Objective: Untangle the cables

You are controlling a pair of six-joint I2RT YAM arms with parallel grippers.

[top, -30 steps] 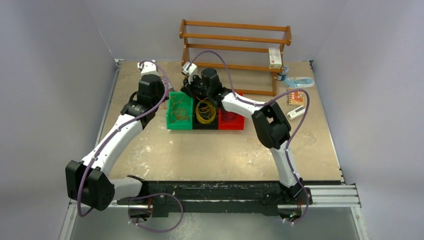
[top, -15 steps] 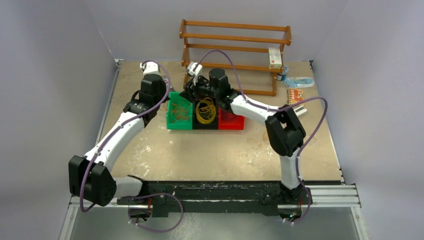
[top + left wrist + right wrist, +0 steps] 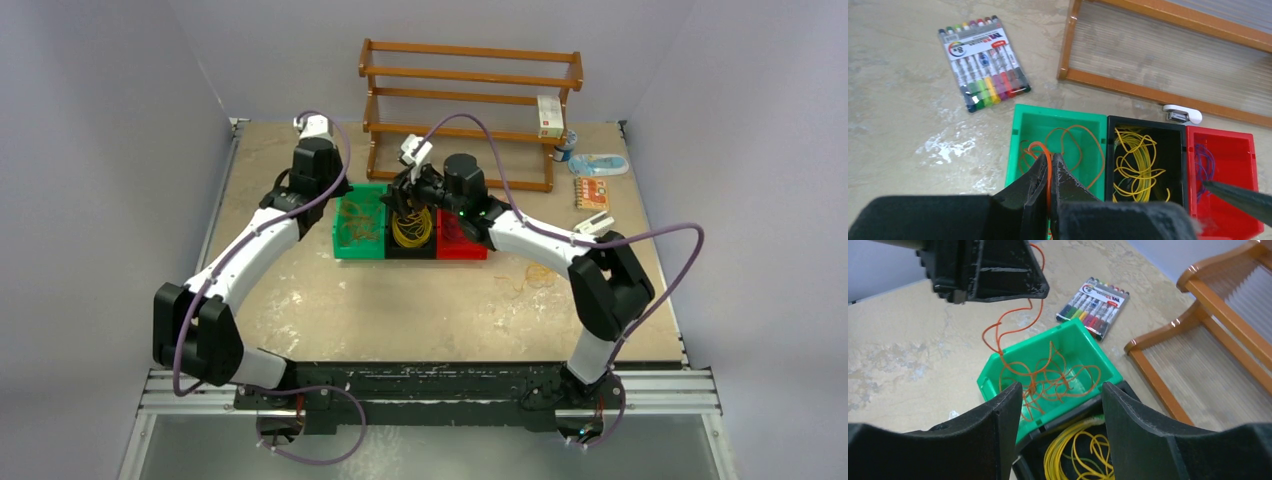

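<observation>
Cable (image 3: 1049,159), orange, pinched in left gripper (image 3: 1050,169) above green bin (image 3: 1058,112).

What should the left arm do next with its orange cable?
Probably lower it slightly: the left gripper is shut on one orange cable whose tail hangs into the tangle in the green bin, and the right gripper is open.

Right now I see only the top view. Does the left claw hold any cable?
Observer: Yes. The left claw is shut on one orange cable.
Operator: Is that cable free of the green bin?
Observer: No. In the right wrist view it runs down into the orange tangle inside the green bin.
Operator: And the right claw?
Observer: The right claw is open and holds nothing.
</observation>
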